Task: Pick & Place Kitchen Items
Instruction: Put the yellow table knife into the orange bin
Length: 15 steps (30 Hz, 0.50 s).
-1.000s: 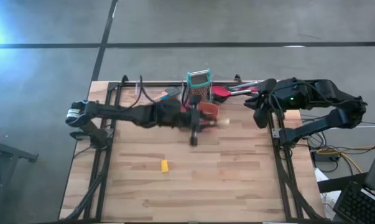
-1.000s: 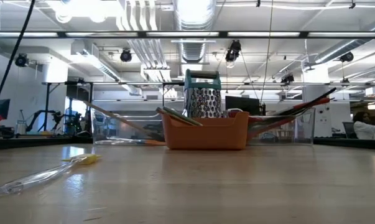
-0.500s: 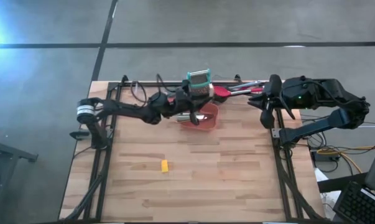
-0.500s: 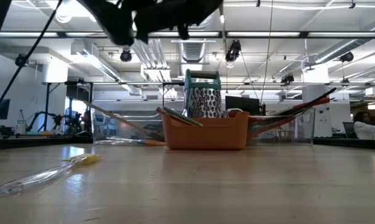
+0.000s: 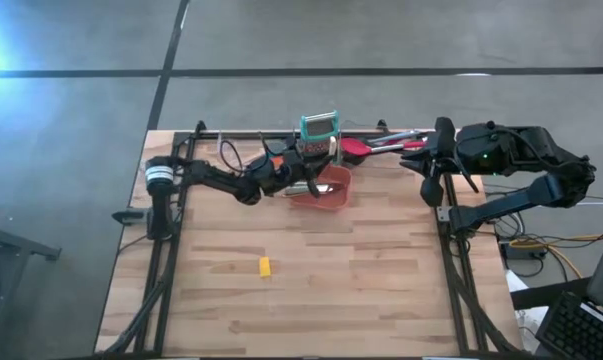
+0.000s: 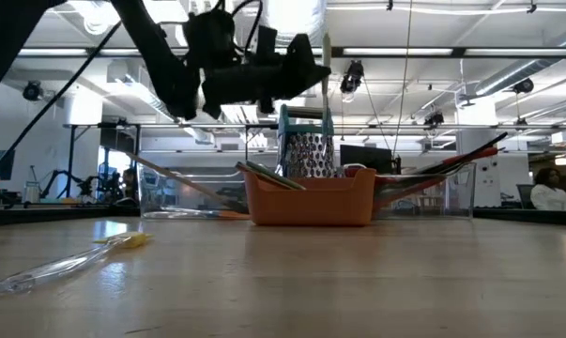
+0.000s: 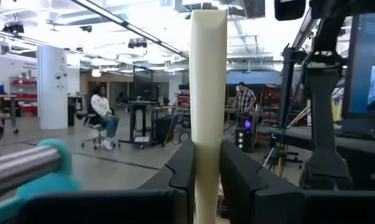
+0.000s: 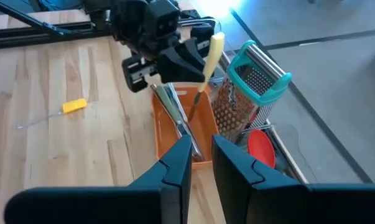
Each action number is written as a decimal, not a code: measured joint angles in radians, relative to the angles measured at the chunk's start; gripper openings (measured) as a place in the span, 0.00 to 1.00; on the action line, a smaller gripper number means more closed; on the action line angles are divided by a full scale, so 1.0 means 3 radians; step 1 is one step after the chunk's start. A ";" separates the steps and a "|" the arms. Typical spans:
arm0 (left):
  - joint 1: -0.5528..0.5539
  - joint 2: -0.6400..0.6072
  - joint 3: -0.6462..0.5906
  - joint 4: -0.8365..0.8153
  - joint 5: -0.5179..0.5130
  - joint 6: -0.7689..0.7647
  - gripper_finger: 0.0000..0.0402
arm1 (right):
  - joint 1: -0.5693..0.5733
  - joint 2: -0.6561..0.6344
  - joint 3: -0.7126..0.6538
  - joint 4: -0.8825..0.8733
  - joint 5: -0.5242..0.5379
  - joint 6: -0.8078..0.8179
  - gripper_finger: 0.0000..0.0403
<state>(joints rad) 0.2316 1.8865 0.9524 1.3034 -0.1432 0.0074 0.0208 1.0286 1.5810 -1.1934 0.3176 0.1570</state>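
- While the left gripper (image 8: 196,59) hangs above the red-orange bin (image 5: 323,190) at the far middle of the table (image 5: 311,290), its two fingers (image 7: 181,171) are clamped on the pale cream handle of a knife (image 8: 210,53)
- That knife stands close to upright in the grip, cream handle at the top and its thin dark lower part pointing down into the bin, as the right wrist view shows
- From table height the left gripper (image 6: 264,75) sits over the bin's near wall (image 6: 311,202), with the knife's slim shaft in front of the box grater (image 6: 307,141)
- Inside the bin lie a few slim utensils (image 8: 175,112), grey and greenish, leaning along its length
- Just beyond the bin stands the teal-framed box grater (image 5: 319,128), upright and touching or nearly touching the bin's far side
- Beside the grater toward the right arm lies a red spoon (image 5: 353,148), with more dark and red handles (image 5: 391,142) next to it in a clear tray along the table's far edge
- On the near left part of the table, well apart from the bin, lies a yellow-headed utensil (image 5: 264,266) with a clear handle (image 6: 48,270)
- At the table's far right corner the right gripper (image 5: 433,170) waits, holding nothing; its fingers (image 8: 178,165) stand close together with a narrow gap between them
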 joint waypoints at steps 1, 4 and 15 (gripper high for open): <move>0.0016 0.0028 0.0000 0.0036 0.0011 -0.0007 0.12 | 0.0000 -0.0004 0.0000 0.0000 0.0000 0.0000 0.14; 0.0046 0.0134 -0.0022 0.0053 0.0034 -0.0051 0.12 | 0.0000 -0.0004 0.0000 -0.0001 0.0001 -0.0017 0.14; 0.0054 0.0641 -0.0022 0.0677 0.0080 -0.0092 0.12 | 0.0000 -0.0001 0.0000 -0.0015 -0.0001 -0.0074 0.14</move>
<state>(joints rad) 0.2478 2.0787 0.9458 1.5066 -0.1192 -0.0200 0.0208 1.0283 1.5810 -1.1978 0.3172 0.1349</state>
